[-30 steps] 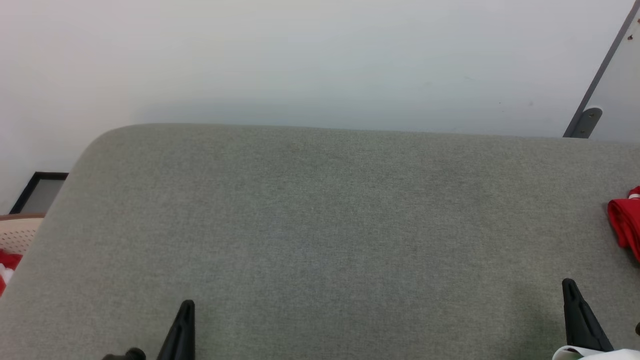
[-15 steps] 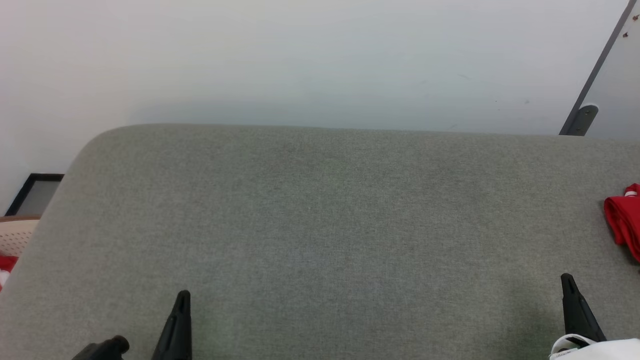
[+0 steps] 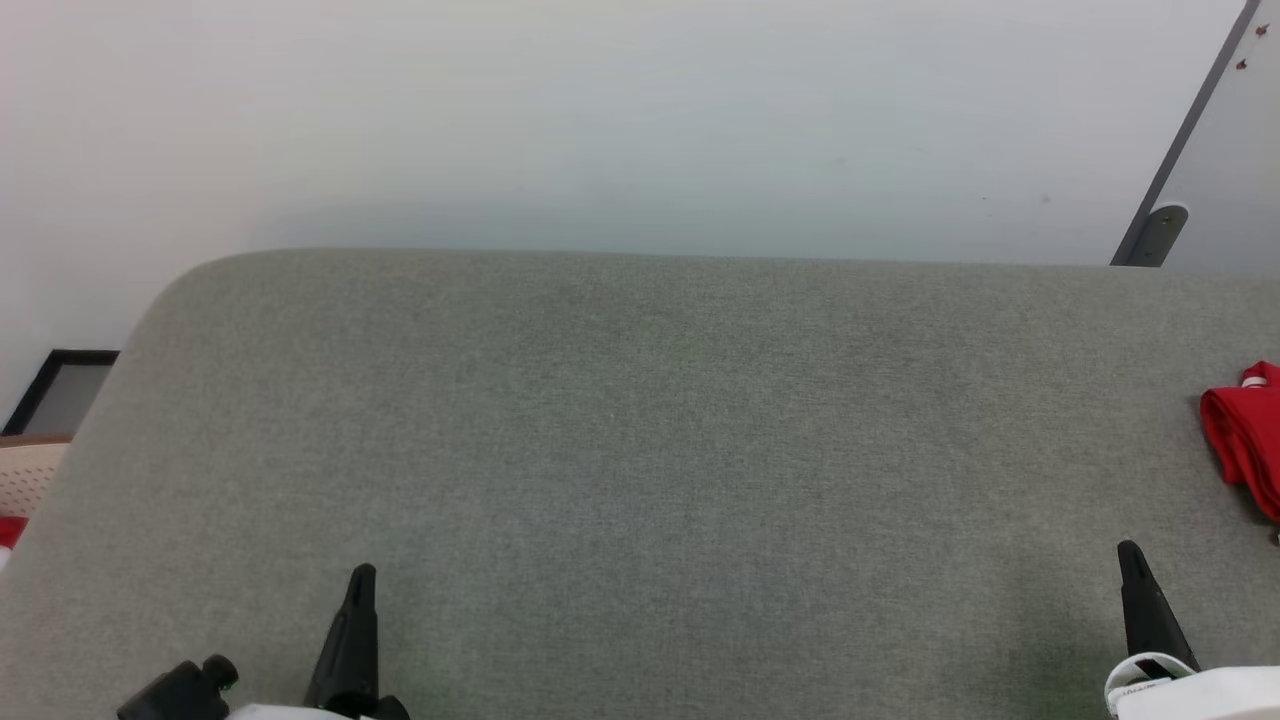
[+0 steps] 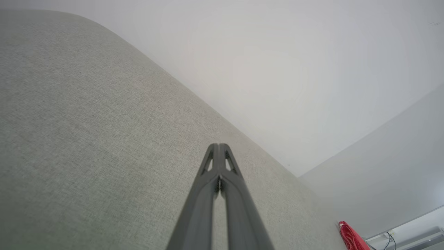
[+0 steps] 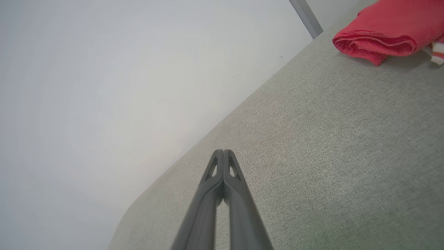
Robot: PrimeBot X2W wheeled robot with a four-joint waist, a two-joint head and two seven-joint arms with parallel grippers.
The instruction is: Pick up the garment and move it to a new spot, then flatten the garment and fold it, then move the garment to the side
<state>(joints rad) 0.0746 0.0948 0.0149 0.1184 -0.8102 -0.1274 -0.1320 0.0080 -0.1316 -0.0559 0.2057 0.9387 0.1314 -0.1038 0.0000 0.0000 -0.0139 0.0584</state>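
The garment point(image 3: 1245, 440) lies folded into a red bundle at the right edge of the grey fabric surface point(image 3: 640, 450); it is cut off by the head view's border. The right wrist view has the garment point(image 5: 388, 31) at the top right, with a bit of striped trim beside it. In the left wrist view the garment point(image 4: 351, 236) is a small red strip at the bottom right. My left gripper point(image 3: 360, 575) is shut and empty near the front left. My right gripper point(image 3: 1128, 550) is shut and empty, a short way in front of the garment. Both wrist views show the fingertips point(image 4: 219, 146) point(image 5: 223, 151) pressed together.
A pale wall point(image 3: 640, 120) stands behind the surface. A grey metal post point(image 3: 1160, 235) leans at the back right. Off the left edge sit a dark-framed panel point(image 3: 60, 385) and a beige perforated basket point(image 3: 30, 470) with red cloth in it.
The head camera has tilted slightly, so the whole picture has shifted. Both grippers reach a little further up the view than before. The garment lies as it did.
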